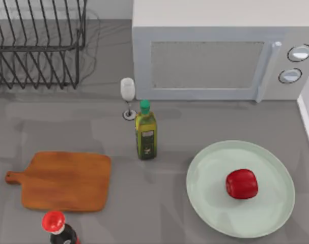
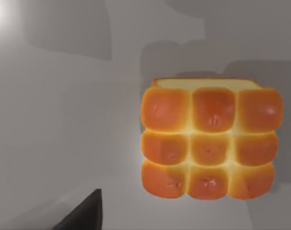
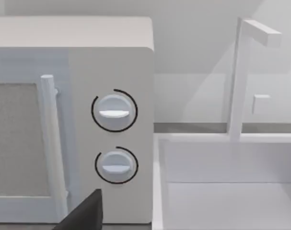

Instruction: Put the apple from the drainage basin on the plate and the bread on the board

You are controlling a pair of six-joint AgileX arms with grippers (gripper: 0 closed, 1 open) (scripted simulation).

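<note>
At the left the board point(image 1: 65, 180) lies bare; rightward, the apple point(image 1: 242, 184) sits on the plate point(image 1: 241, 189). The left wrist view looks down on the bread point(image 2: 211, 139) (on grey surface); I cannot tell either claw's state.

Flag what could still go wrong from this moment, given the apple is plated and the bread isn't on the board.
1. The golden-brown square block of rolls sits off-centre under the left wrist camera, so a straight descent might miss or clip it.
2. The orange-brown wooden board has a red-capped dark bottle at its near edge; placing bread there might knock it.
3. The round red apple lies near the centre of the mint-green plate and could roll if jolted.
</note>
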